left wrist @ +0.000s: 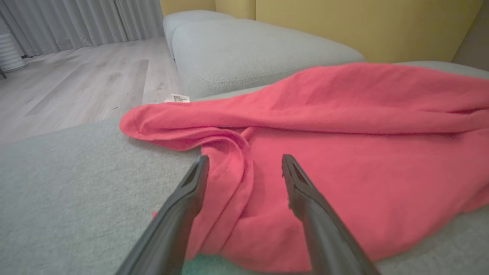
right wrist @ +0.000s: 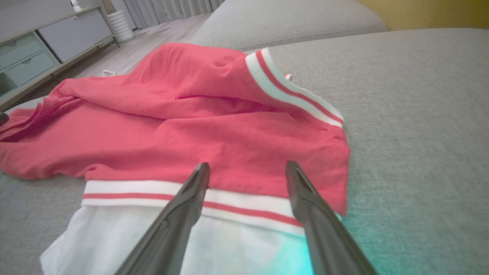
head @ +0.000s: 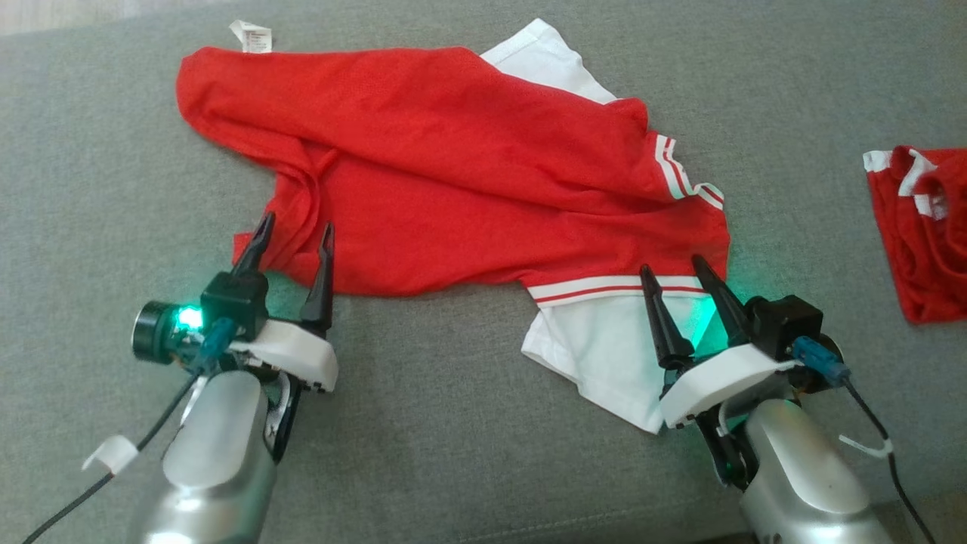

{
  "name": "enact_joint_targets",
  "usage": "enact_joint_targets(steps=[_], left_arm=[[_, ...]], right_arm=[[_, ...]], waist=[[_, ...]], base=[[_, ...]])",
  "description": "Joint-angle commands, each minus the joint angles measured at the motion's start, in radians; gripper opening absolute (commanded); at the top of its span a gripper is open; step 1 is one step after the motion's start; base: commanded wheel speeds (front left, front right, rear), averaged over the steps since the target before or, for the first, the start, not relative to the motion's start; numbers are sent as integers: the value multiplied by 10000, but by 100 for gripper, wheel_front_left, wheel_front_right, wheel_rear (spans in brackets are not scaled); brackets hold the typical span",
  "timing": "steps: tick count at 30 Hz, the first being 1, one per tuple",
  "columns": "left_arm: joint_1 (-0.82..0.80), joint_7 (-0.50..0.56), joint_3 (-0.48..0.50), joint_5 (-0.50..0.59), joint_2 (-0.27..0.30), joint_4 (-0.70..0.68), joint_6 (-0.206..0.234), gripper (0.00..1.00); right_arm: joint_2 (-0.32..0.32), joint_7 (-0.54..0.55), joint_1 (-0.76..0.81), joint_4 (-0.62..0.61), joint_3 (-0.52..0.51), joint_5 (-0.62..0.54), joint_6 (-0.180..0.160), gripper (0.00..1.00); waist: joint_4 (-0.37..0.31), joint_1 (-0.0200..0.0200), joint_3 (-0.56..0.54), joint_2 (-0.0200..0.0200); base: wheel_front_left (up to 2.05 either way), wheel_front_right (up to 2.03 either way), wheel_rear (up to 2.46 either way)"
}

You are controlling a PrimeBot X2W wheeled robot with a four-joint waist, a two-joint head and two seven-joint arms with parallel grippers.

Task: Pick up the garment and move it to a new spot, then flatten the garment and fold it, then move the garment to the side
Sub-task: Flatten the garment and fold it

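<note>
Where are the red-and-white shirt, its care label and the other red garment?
red-and-white shirt [head: 453, 151], head view, middle of its red body
care label [head: 252, 36], head view, centre of the white tag
other red garment [head: 925, 249], head view, its red fabric

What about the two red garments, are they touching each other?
Apart. The head view shows bare grey cushion between the spread garment and the bunched red garment at right.

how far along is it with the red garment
Looks done: the placing; the red garment lies on the grey cushion, held by neither gripper. In hand: the left gripper and right gripper stand open over its near edge. Left: it is rumpled and doubled over, so flattening, folding and moving aside remain.
</note>
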Motion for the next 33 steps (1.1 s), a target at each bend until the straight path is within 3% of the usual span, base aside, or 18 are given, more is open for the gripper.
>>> enact_joint_targets(steps=[1,13,22,24,26,33], left_arm=[[-76,-51,328,196,287,-86,153,100],[-460,-51,664,465,460,946,917,100],[-365,-51,1090,300,526,857,1121,100],[-329,-51,1151,255,534,896,1047,43],[-336,-51,1166,236,543,896,908,0],[-95,-51,1164,189,295,229,418,0]], right_arm=[[99,-65,55,-197,201,-39,-7,100],[99,-65,6,-79,139,-23,-7,100],[99,-65,-30,28,178,63,-7,100],[99,-65,-39,32,225,127,-7,100],[99,-65,-32,45,248,176,-7,100],[99,-65,146,215,270,340,-7,100]], waist=[[-39,1,25,0],[-140,1,271,0],[4,1,214,0],[43,1,170,0],[82,1,103,0],[252,1,-423,0]], base=[[0,0,0],[0,0,0],[0,0,0],[0,0,0],[0,0,0],[0,0,0]])
